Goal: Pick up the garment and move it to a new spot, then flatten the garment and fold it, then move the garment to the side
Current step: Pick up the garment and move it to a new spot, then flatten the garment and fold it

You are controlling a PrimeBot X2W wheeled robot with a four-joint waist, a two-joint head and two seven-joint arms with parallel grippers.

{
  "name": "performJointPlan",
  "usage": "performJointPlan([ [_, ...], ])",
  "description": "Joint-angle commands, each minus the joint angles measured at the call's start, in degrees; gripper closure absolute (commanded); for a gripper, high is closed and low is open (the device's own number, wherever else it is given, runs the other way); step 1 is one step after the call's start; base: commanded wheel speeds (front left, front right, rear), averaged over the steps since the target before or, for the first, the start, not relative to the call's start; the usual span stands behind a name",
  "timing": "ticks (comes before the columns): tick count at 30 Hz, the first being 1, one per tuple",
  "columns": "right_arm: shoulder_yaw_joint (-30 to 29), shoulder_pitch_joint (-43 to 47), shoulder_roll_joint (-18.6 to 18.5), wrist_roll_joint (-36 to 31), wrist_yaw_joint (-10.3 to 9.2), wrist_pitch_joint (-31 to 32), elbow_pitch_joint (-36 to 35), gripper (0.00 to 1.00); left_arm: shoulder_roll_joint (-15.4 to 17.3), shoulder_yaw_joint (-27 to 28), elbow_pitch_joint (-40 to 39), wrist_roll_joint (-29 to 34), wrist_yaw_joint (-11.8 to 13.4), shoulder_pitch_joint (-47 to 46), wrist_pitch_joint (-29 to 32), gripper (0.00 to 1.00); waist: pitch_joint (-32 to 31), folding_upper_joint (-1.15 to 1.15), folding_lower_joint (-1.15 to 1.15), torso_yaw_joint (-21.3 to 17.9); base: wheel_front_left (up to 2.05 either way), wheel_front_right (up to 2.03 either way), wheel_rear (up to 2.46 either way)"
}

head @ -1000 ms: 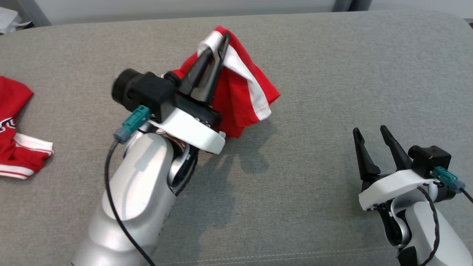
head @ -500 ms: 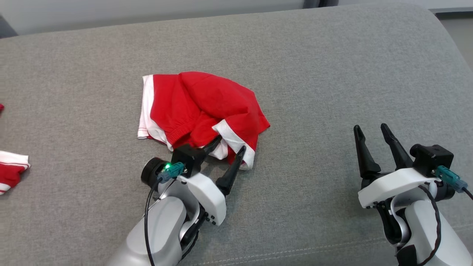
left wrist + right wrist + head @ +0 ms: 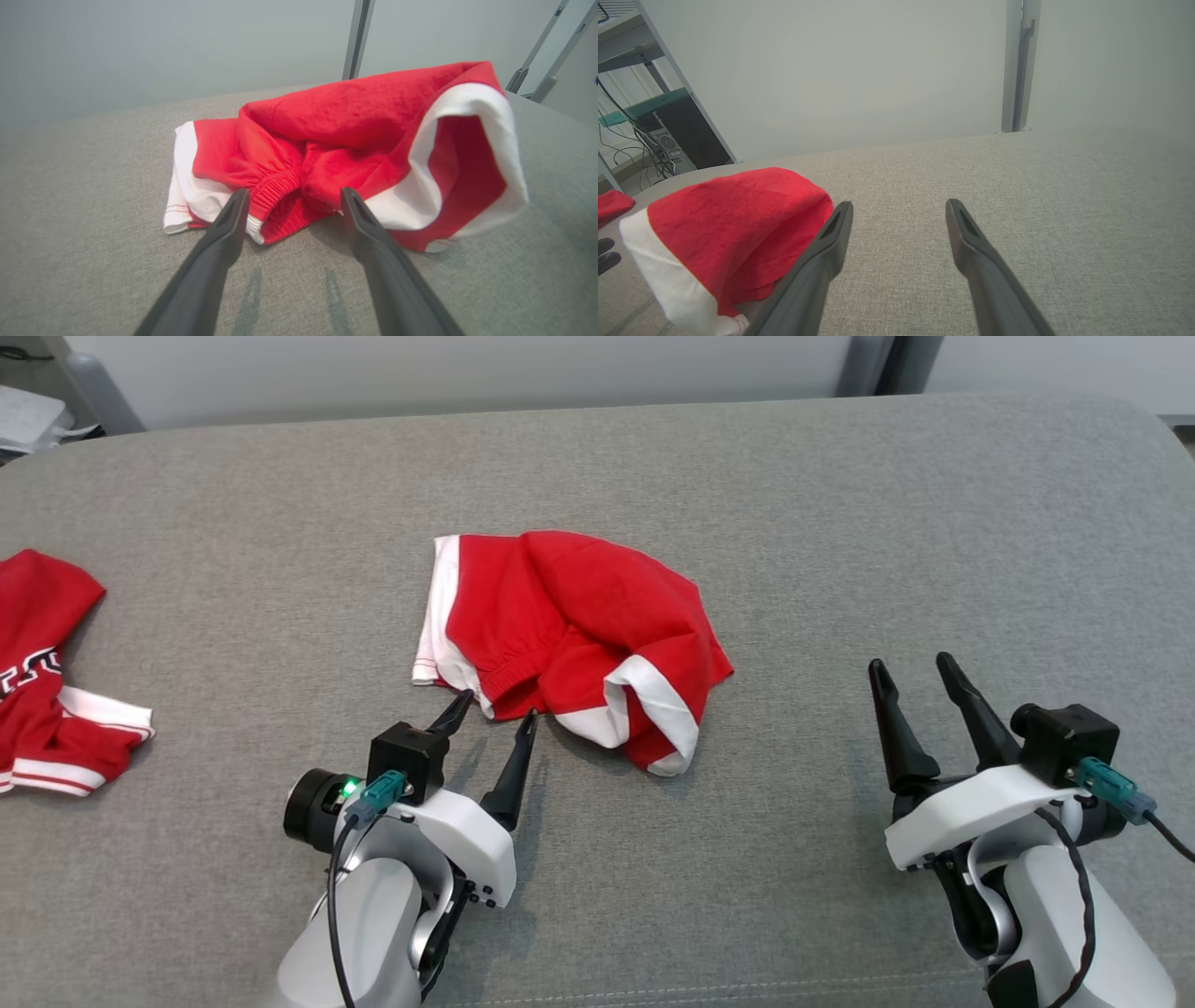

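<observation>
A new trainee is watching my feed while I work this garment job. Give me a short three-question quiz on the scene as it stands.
1. Multiple choice: how does the left gripper stand to the crumpled red garment in the middle?
A) shut on its white hem
B) open, fingers at its near edge
C) open, far off to the robot's right
2. True or false: the right gripper is open and holds nothing.
3. Fill in: a second red garment lies at the head view's ___ edge.
Key: 1 B; 2 true; 3 left.
</observation>
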Motion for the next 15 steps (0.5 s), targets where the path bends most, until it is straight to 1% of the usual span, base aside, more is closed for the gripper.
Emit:
performJointPlan([
  [1, 1.21, -0.37, 0.02, 0.56, 0.0, -0.77, -1.56, 0.0, 0.76, 1.95, -1.29, 0.54, 0.52, 0.17, -0.34, 0.0, 0.12, 0.0, 0.0, -0.4, 0.0, 0.0, 0.0],
  [6, 2.54, -1.06, 0.02, 1.07, 0.0, -0.77, -2.22, 0.0, 0.88, 5.06, -0.5, 3.95, 2.28, -0.25, -0.34, 0.0, 0.93, 0.0, 0.0, -3.0, 0.0, 0.0, 0.0],
  [15, 1.72, -0.96, -0.3, 1.73, 0.0, -0.77, -2.39, 0.0, 1.78, 10.63, 3.64, 6.97, 5.56, -1.21, -0.34, 0.0, 2.8, 0.0, 0.0, -7.12, 0.0, 0.0, 0.0],
])
